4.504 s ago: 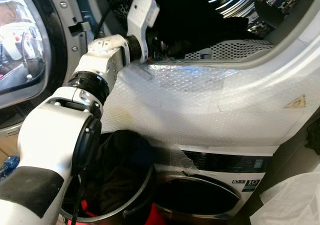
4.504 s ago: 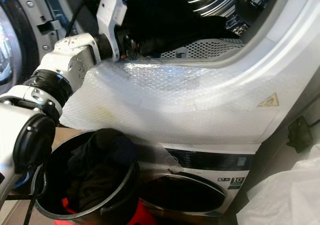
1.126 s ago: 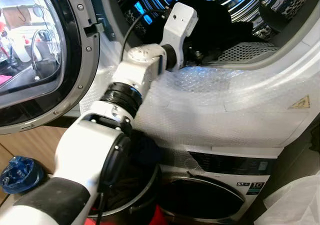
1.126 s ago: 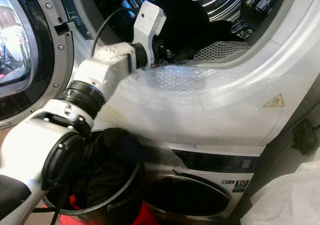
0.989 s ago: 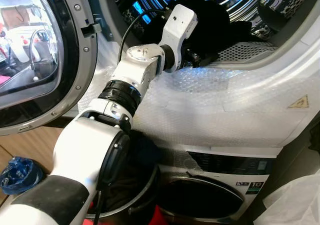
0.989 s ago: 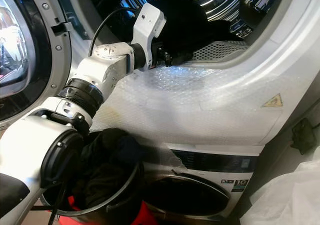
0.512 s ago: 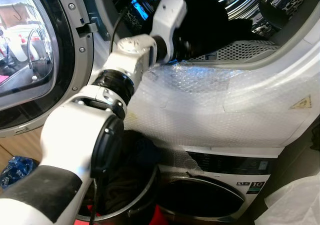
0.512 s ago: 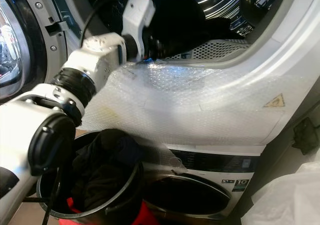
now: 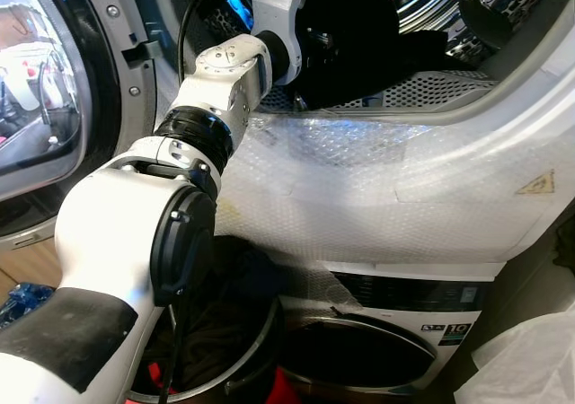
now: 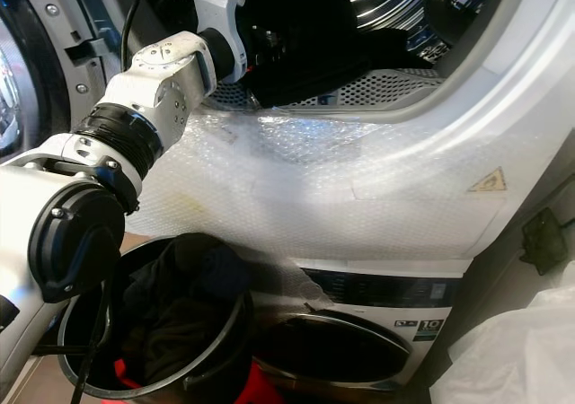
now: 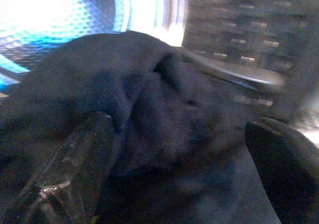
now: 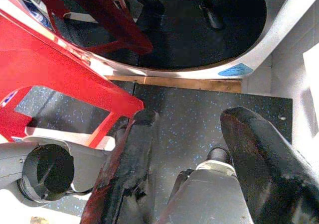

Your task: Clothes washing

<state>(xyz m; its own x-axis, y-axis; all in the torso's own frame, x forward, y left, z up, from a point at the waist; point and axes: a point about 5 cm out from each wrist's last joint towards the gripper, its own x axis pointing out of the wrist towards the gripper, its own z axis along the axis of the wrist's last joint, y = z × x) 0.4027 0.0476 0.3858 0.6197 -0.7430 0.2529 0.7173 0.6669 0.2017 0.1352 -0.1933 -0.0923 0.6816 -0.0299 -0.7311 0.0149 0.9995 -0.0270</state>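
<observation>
A large front-loading machine (image 9: 422, 197) sits stacked on a second machine (image 9: 395, 332), its white front draped in bubble wrap (image 9: 359, 188). All places below are given relative to the upper machine's drum opening (image 9: 431, 27). The round glass door (image 9: 45, 90) stands swung open to the left of the opening. Inside the opening, the metal drum glows blue and holds a heap of dark clothes (image 9: 359, 36), the laundry being loaded. Below the opening and to the left, a black round basket (image 10: 162, 332) stands on a red stool with more dark garments (image 10: 171, 296) piled in it. At the lower right, well away from the opening, lies a white plastic bag (image 9: 530, 359).

The robot's left arm (image 9: 207, 108) reaches up from the lower left and passes over the opening's lower rim. The left gripper (image 11: 179, 154) is inside the drum, its two black fingers (image 11: 75, 164) spread apart with dark fabric bunched between them and pressed against one finger. The right gripper (image 12: 189, 149) hangs low, far below the opening, its fingers apart above a dark speckled floor (image 12: 199, 109), beside a red frame (image 12: 65, 79).
</observation>
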